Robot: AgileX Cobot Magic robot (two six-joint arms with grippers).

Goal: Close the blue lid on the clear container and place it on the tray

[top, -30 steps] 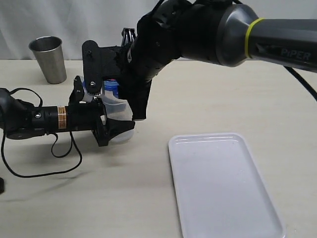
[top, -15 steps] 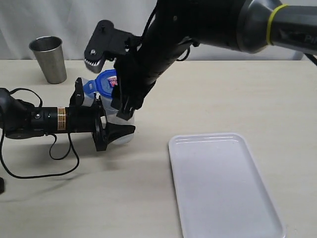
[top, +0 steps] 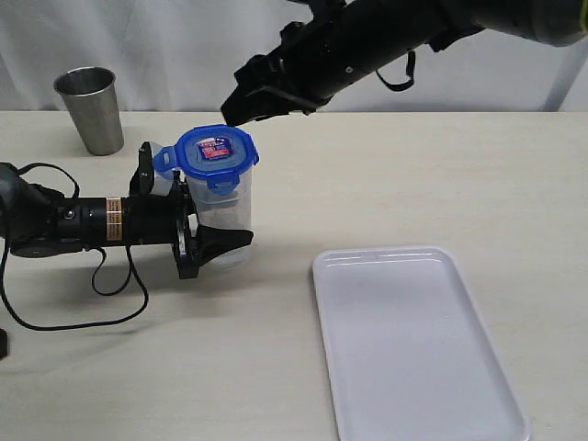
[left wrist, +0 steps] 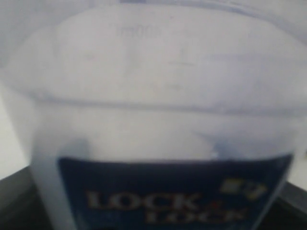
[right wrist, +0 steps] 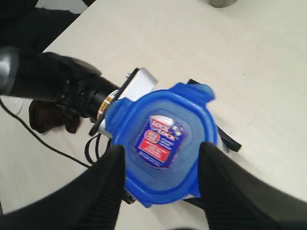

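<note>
The clear container stands upright on the table, and my left gripper is shut on its lower body from the left. In the left wrist view the container wall fills the picture. The blue lid with its red-and-white label sits on top of the rim, one flap sticking out to the left. My right gripper hangs open above and behind the lid, holding nothing. In the right wrist view the blue lid shows below my open right gripper. The white tray lies empty at the front right.
A grey steel cup stands at the back left. The left arm lies low along the table, with a black cable looping in front of it. The right arm reaches in from the upper right.
My right gripper has risen off the container and drawn back up and to the right, leaving the blue lid on the rim. The left gripper and container have stayed put.
</note>
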